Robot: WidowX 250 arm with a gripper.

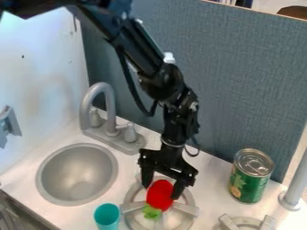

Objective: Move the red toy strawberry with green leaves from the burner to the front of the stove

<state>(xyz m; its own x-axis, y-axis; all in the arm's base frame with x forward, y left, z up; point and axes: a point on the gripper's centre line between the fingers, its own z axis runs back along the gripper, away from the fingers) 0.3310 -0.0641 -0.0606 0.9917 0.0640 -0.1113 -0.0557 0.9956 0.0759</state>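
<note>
The black gripper (pixel 160 189) hangs low over the left stove burner, its fingers apart. Between them is a red toy (pixel 160 195), shaped like a strawberry or radish, its green leafy end (pixel 151 213) pointing toward the front. The red part is close against both fingers; whether they touch it, I cannot tell. Beneath lies the round grey burner (pixel 186 209) with its raised bars.
A teal cup (pixel 107 216) stands left of the burner, near a round metal sink (pixel 76 174) with a grey faucet (pixel 108 109). To the right are a green can (pixel 249 176), part of another burner (pixel 244 221) and a grey post (pixel 296 183). A blue-grey panel (pixel 240 85) rises behind.
</note>
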